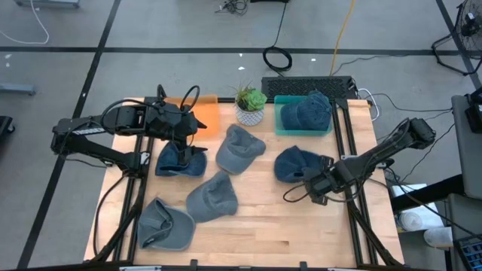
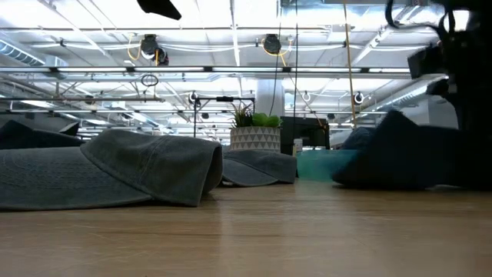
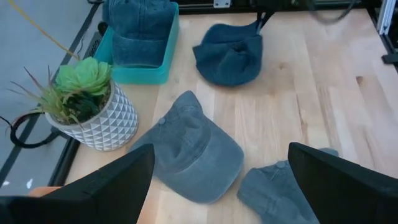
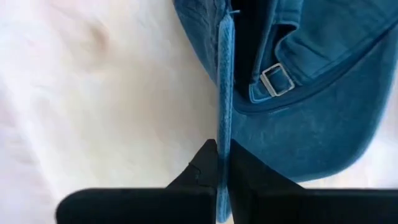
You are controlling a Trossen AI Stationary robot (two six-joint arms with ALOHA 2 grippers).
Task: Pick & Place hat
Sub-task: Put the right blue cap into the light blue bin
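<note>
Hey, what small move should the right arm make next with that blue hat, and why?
Probably lift straight up. The right gripper is shut on the edge of the blue hat, which still lies on the table; the teal bin holding another hat sits just beyond.

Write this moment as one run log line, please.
right gripper: shut on blue hat edge | left gripper: open, above table

A dark blue denim cap [image 1: 295, 163] lies at three o'clock of the wooden table [image 1: 263, 233]; a teal plastic bin [image 1: 285, 126] holding a folded blue cap [image 1: 309, 110] sits at one o'clock.
</note>
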